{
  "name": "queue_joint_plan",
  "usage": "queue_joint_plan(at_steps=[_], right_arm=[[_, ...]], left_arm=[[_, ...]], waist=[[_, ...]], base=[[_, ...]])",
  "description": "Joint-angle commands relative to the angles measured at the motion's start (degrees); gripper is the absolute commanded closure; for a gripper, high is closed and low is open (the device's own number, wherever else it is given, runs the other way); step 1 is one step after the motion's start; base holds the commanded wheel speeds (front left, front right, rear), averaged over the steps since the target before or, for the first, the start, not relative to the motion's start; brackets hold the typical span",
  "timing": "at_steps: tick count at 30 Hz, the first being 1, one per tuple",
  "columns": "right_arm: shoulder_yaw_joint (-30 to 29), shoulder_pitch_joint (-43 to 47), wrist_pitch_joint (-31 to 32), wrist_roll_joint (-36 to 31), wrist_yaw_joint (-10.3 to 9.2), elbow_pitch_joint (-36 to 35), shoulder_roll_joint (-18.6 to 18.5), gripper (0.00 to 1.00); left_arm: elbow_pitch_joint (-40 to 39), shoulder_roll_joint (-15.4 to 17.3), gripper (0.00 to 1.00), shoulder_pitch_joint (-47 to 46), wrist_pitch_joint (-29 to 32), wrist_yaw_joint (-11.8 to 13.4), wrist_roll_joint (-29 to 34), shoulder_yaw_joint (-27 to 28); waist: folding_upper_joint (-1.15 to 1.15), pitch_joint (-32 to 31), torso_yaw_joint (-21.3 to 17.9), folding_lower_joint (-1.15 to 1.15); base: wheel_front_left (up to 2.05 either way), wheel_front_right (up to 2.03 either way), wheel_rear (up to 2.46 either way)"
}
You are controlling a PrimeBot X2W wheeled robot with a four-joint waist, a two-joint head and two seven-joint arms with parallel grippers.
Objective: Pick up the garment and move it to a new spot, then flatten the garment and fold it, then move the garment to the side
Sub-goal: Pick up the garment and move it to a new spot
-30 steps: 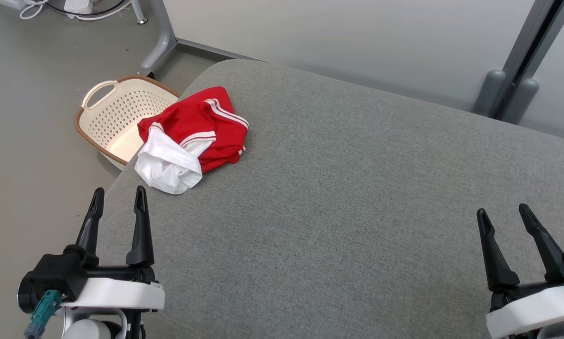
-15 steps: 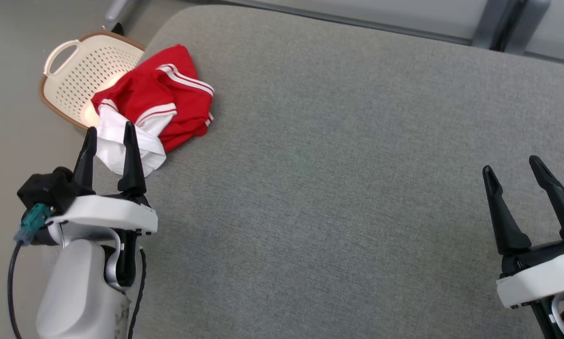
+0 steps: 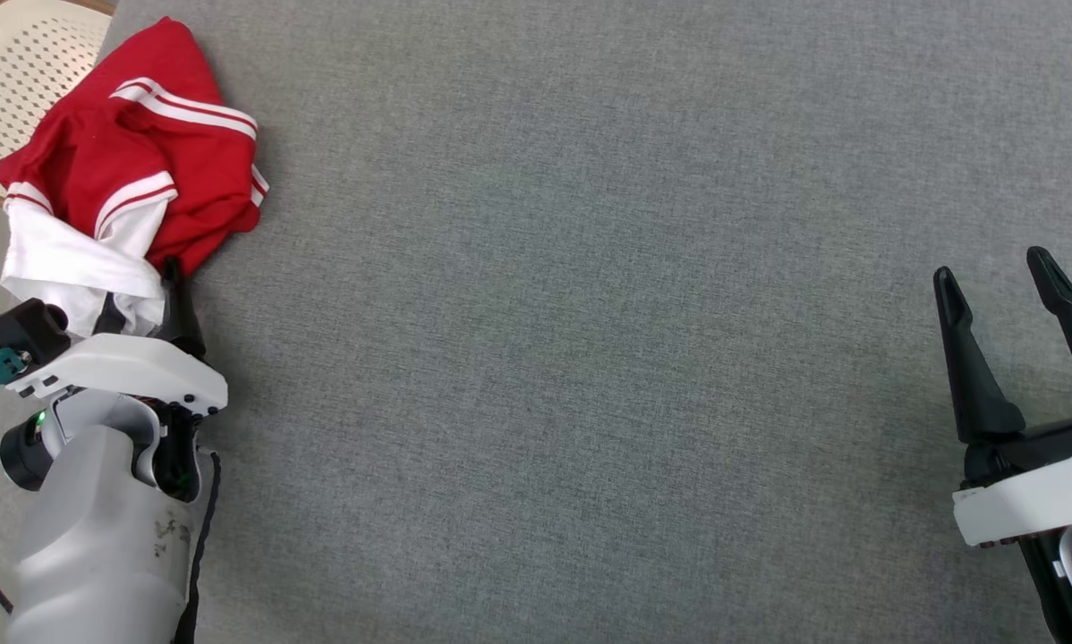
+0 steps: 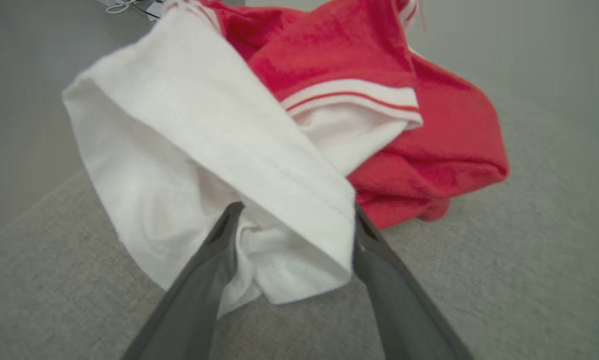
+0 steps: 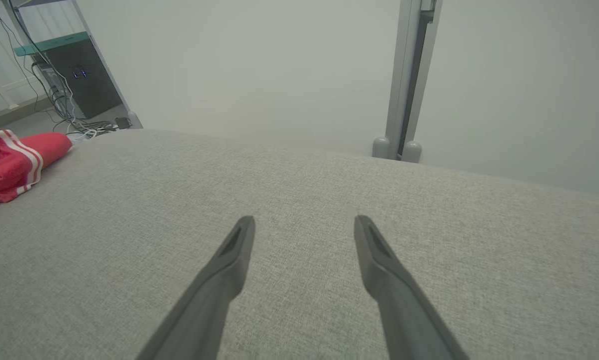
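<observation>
At the far left corner of the grey surface [image 3: 590,313], the left fingers [image 4: 204,280] straddle a crumpled garment [image 3: 187,170].
They stand spread with the garment's white fold between them, not pinching it; its red part bunches behind, beside a cream basket [image 3: 8,80] past the surface's edge. The right fingers [image 3: 970,367] are spread as well, over bare fabric, well apart from the garment.

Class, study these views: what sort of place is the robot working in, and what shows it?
Probably a robotics test room set up for laundry folding: a grey fabric-covered surface with a red and white garment, a perforated basket beside it, and bare partition panels with trailing cables.
</observation>
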Motion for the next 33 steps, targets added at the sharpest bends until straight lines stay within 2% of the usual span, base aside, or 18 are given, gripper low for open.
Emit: queue_joint_plan(at_steps=[1, 2, 6, 10, 11, 16, 24, 33], right_arm=[[-0.2, -0.8, -0.6, 0.1, 0.00, 0.2, 0.0, 0.00], [-0.2, -1.0, -0.7, 0.1, 0.00, 0.4, 0.0, 0.00], [-0.7, -1.2, -1.7, 0.0, 0.00, 1.1, 0.5, 0.00], [-1.2, -0.5, -2.8, -0.1, 0.00, 2.2, 1.3, 0.00], [-1.2, -0.5, -2.8, -0.1, 0.00, 2.2, 1.3, 0.00], [-1.2, -0.3, -4.1, 0.0, 0.00, 3.5, 2.4, 0.00], [0.1, 0.9, -6.7, 1.0, 0.00, 6.9, 4.1, 0.00], [2.5, 2.3, -9.6, 2.6, 0.00, 10.7, 5.0, 0.00]], left_arm=[[1.2, 1.0, 0.80, -1.4, 0.0, -0.4, -0.5, 0.5], [0.8, 1.4, 1.00, -1.9, 0.0, -0.5, -0.5, 0.8], [-6.3, 1.6, 1.00, 0.1, 0.0, -0.7, 2.1, 2.4], [-21.9, -0.4, 1.00, 5.5, 0.0, -0.8, 7.4, 5.3], [-21.9, -0.4, 1.00, 5.5, 0.0, -0.8, 7.4, 5.3], [-37.3, -2.6, 1.00, 11.8, 0.0, -0.9, 11.3, 5.8], [-54.3, -3.8, 1.00, 23.2, 0.0, -0.3, 15.0, 0.9], [-61.7, -3.9, 1.00, 35.2, 0.0, 4.0, 12.5, -9.4]], waist=[[0.00, 0.6, -0.7, 0.00], [0.00, 0.6, -0.8, 0.00], [0.00, 0.0, -1.0, 0.00], [0.00, -2.2, -1.1, 0.00], [0.00, -2.2, -1.1, 0.00], [0.00, -4.9, -1.6, 0.00], [0.00, -10.6, -4.5, 0.00], [0.00, -15.3, -10.3, 0.00]], base=[[0.00, 0.00, 0.00], [0.00, 0.00, 0.00], [0.00, 0.00, 0.00], [0.00, 0.00, 0.00], [0.00, 0.00, 0.00], [0.00, 0.00, 0.00], [0.00, 0.00, 0.00], [0.00, 0.00, 0.00]])
